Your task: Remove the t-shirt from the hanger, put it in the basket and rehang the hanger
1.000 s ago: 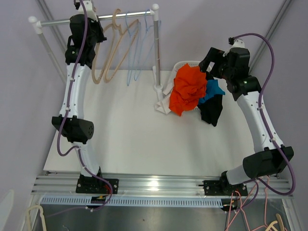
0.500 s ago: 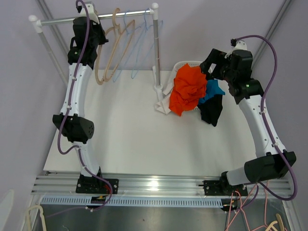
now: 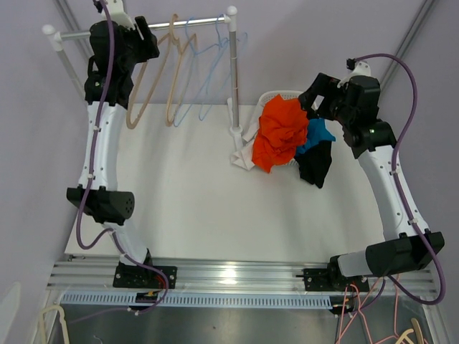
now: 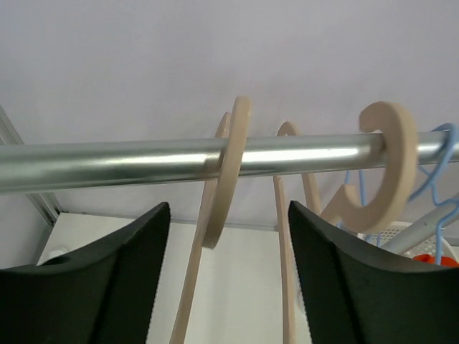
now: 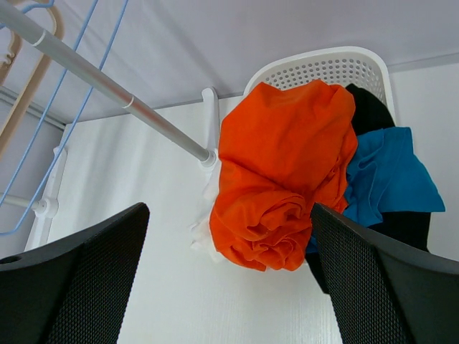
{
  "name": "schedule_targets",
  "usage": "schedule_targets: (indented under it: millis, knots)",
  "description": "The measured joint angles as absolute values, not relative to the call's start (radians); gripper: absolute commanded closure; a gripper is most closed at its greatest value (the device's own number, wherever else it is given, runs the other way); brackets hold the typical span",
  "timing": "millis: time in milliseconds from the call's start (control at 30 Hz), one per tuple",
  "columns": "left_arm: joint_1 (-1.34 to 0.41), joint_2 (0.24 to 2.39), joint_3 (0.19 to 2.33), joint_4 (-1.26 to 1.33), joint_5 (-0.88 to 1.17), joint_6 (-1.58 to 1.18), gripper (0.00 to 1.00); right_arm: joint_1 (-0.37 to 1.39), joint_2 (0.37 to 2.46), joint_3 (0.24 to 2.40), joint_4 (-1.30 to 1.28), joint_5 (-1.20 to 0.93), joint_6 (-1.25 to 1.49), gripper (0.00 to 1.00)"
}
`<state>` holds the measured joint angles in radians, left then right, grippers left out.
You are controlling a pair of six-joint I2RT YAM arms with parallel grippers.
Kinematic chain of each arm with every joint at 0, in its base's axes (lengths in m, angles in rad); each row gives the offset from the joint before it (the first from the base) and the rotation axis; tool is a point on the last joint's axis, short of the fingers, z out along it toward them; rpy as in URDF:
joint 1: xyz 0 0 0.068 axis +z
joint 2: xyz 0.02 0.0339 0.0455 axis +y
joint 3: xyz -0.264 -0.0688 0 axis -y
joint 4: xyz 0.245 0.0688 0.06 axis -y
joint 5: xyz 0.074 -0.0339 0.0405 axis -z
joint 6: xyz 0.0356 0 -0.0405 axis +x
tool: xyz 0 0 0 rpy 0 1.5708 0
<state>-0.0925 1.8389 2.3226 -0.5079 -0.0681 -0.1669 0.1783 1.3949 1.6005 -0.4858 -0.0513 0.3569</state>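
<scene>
An orange t-shirt (image 3: 281, 133) lies crumpled on a heap of clothes at the white basket (image 3: 281, 94), off any hanger; the right wrist view shows the t-shirt (image 5: 281, 170) below my fingers. Two bare wooden hangers (image 3: 145, 84) hang on the metal rail (image 3: 186, 23). My left gripper (image 3: 143, 44) is up at the rail, open and empty. In the left wrist view, one wooden hanger's hook (image 4: 232, 166) sits over the rail (image 4: 115, 165) just beyond the left gripper (image 4: 229, 276). My right gripper (image 3: 313, 96) hovers open above the basket, holding nothing (image 5: 229, 279).
Blue wire hangers (image 3: 208, 70) hang to the right of the wooden ones. The rack's upright post (image 3: 233, 72) stands on a white foot (image 3: 236, 132) beside the basket. Blue (image 5: 391, 178) and black (image 3: 315, 163) garments spill over the basket's near side.
My left gripper has opened and risen a little, still right by the wooden hangers. The right arm has barely moved.
</scene>
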Motion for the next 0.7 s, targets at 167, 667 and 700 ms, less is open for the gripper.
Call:
schedule_targets:
  millis: [167,667,700]
  knots:
    - [-0.093,1.770,2.315,-0.538,-0.068,-0.195,0.00,0.178,1.372,1.595,-0.488,-0.058,0.364,0.01]
    - [-0.093,1.304,1.943,-0.766,-0.080,-0.365,0.00,0.136,1.249,1.449,-0.465,-0.224,0.411,0.00]
    - [-0.093,1.239,1.863,-0.742,-0.063,-0.371,0.00,0.136,1.232,1.429,-0.459,-0.233,0.414,0.00]
